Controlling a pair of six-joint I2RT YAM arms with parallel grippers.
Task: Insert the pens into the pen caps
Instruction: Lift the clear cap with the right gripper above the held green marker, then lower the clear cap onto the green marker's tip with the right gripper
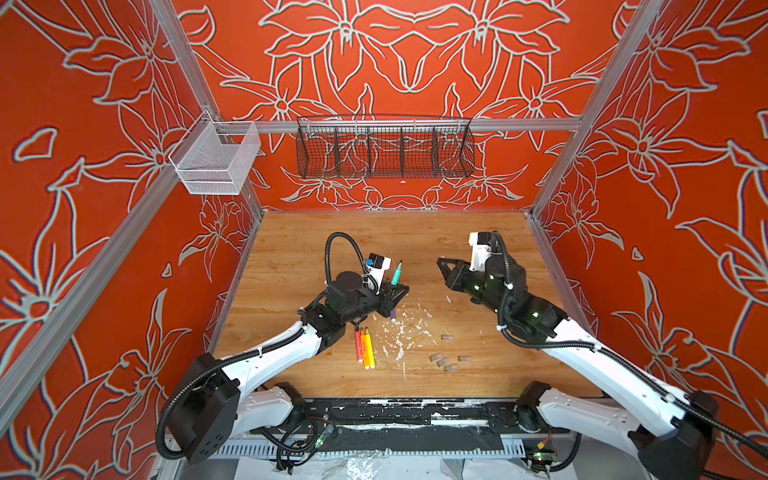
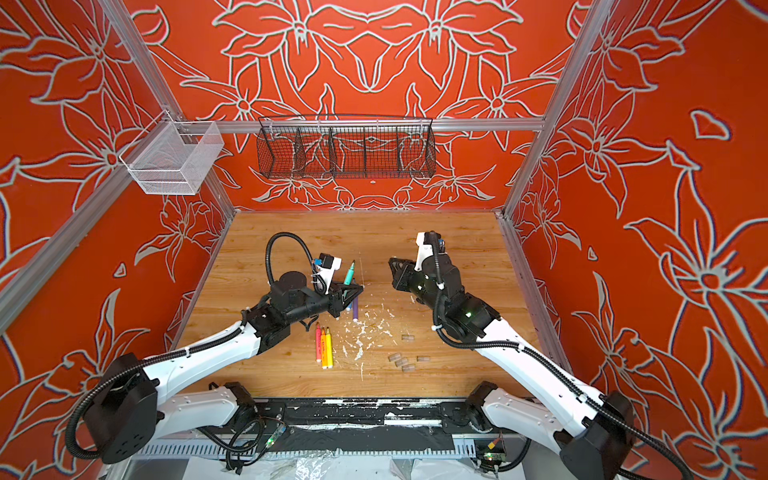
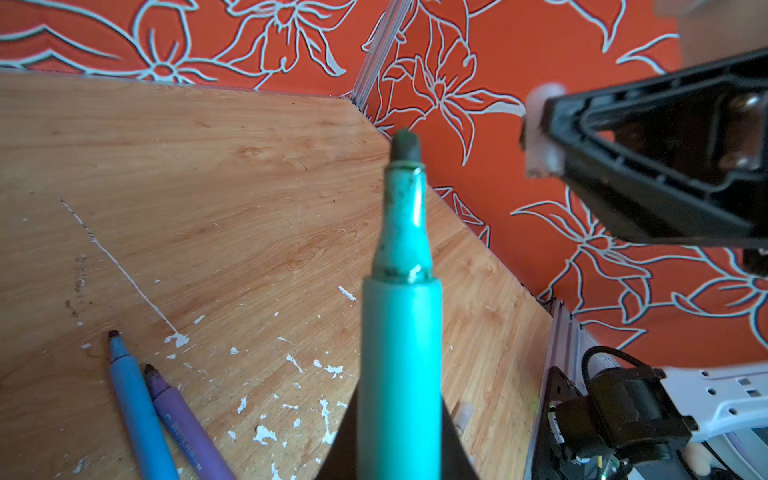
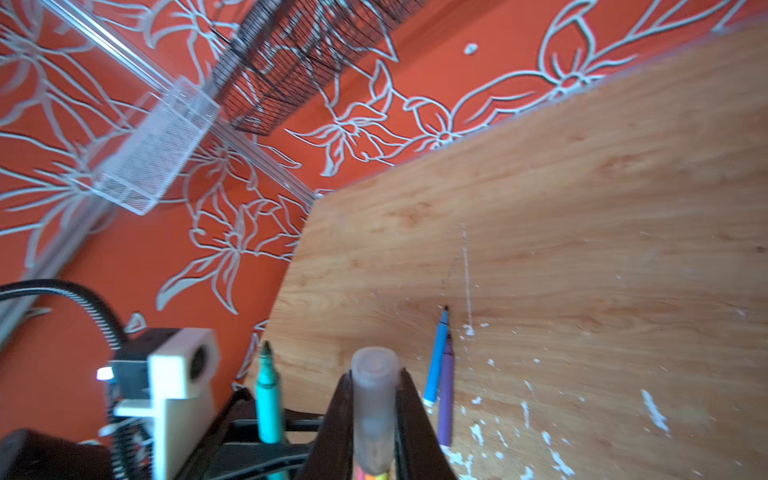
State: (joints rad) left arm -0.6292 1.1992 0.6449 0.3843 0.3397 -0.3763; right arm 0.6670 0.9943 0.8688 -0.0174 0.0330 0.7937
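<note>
Green pen (image 3: 401, 332) in left claw (image 1: 400, 291) — 1 cap (image 4: 374, 399) in right claw (image 1: 441, 262).

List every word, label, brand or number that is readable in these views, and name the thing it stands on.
No text is legible enough to quote.
Print along the barrel of the purple pen, in the left wrist view: too blurred to read.
Dark marks along the pink pen, in both top views: too small to read.

Faint print on purple pen (image 3: 183, 419), too blurred to read
</note>
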